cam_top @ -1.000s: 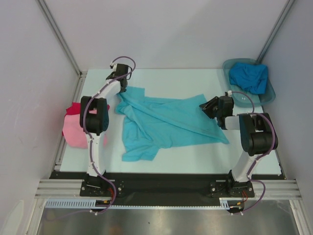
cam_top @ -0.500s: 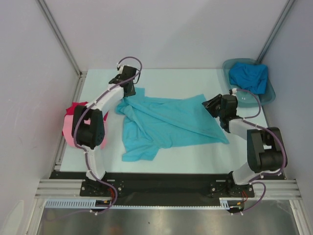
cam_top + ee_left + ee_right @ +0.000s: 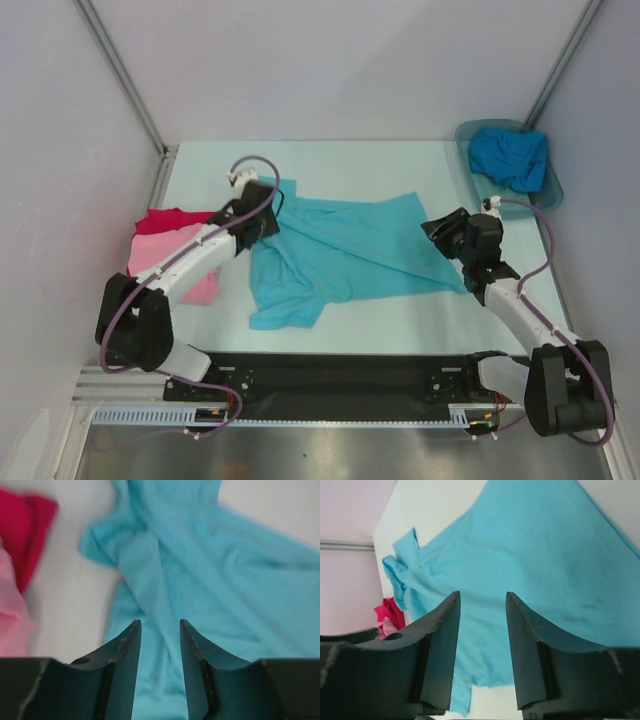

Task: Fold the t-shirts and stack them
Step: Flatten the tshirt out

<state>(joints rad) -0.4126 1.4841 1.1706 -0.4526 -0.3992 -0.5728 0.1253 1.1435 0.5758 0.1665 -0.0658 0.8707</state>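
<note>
The turquoise t-shirt lies crumpled and spread out in the middle of the table. My left gripper hovers open and empty over its left edge; the left wrist view shows cloth between and beyond the fingers. My right gripper hovers open and empty over the shirt's right side, with cloth below it in the right wrist view. The red t-shirt and pink t-shirt lie together at the table's left edge. The deeper blue t-shirt lies bunched in the tub.
The grey translucent tub stands at the far right corner. Metal frame posts and white walls close in the back and sides. A black rail with both arm bases runs along the near edge.
Both arms swung toward the near side. The left gripper moved from the shirt's far left corner to over its left edge. The right gripper drew back slightly to the right.
</note>
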